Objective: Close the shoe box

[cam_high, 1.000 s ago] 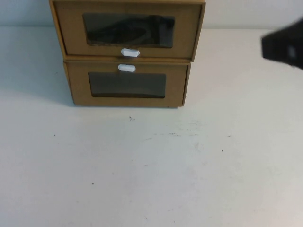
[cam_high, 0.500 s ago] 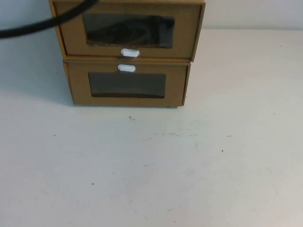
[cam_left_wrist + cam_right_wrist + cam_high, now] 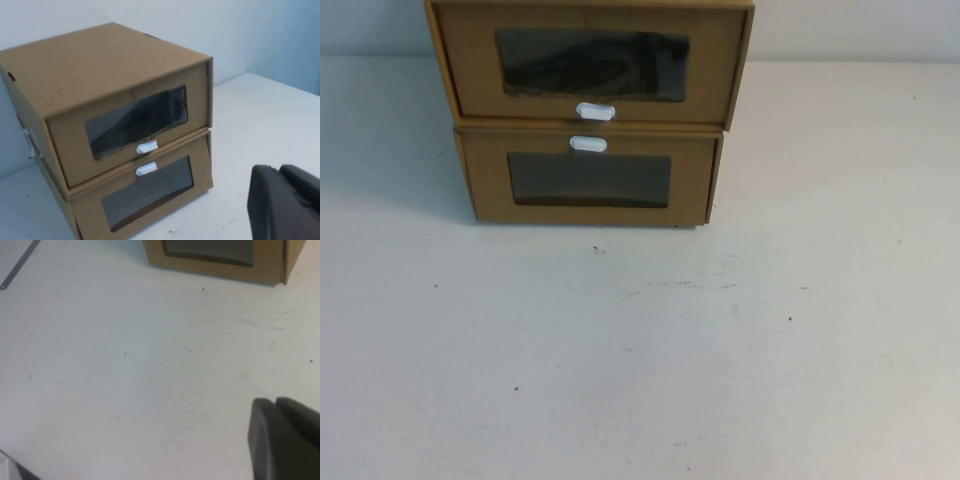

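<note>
White table (image 3: 720,360), left gripper (image 3: 285,202), right gripper (image 3: 285,437) above

brown shoe box (image 3: 590,75), white table (image 3: 640,350)

A: Any writing on the shoe box (image 3: 590,70)?

B: None. Its front and its tab (image 3: 595,111) are blank.

A: And the lower box (image 3: 588,180), or the table (image 3: 720,350)?

B: Nothing legible there either, in any view.
</note>
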Available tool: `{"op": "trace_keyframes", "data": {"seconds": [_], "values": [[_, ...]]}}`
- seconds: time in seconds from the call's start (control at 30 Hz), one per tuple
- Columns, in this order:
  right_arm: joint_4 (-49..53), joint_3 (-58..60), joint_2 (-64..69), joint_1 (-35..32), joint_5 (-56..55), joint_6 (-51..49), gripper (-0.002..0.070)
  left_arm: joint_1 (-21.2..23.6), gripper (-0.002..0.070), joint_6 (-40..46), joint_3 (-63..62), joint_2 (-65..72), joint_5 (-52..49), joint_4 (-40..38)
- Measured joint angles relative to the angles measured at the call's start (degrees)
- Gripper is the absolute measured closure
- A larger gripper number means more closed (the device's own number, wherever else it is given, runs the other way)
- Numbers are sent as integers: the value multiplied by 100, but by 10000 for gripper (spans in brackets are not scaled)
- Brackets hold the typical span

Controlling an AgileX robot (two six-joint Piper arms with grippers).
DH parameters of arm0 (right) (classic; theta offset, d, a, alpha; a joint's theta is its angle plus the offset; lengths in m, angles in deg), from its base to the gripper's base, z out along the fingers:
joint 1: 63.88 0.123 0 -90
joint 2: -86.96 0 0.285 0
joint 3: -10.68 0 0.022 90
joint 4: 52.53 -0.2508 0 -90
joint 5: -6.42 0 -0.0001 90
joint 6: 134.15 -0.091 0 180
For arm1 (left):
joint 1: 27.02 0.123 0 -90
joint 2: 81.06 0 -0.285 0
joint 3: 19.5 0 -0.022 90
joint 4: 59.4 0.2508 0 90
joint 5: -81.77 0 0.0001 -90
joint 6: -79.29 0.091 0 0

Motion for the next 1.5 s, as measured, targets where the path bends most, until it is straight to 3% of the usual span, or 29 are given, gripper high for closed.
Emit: {"op": "trace_keyframes", "data": {"seconds": [0.33,0.63,1.3,1.5], "values": [[-14,13,-10,0,-44,35,687,-23,680,194,3088,-2942,1456,-182],[-14,13,-22,0,-44,85,687,-23,680,194,5110,-3338,2731,-428],[-16,13,-22,0,471,99,687,-23,680,204,5203,-3351,2861,-573],[512,132,-22,-30,96,99,687,-23,680,204,5203,-3351,2861,-573]]}}
